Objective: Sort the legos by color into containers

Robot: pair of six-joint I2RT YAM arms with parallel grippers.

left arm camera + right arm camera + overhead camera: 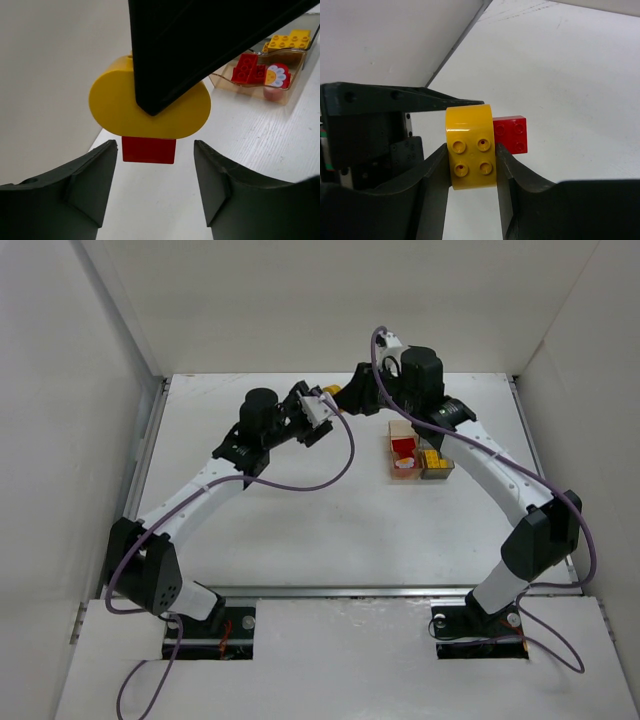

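White table (300,520); joined containers (404,477) right of centre.

Both arms are presenting white tubular links joined by black joint housings. The left arm (190,502) and the right arm (495,468) are each carrying a purple cable (300,487) running alongside the links. Each arm is ending below in a black base plate (210,632). The left hand (155,175) and the right hand (470,170) are showing matte black, wedge-shaped fingers (75,190) with flat inner faces.
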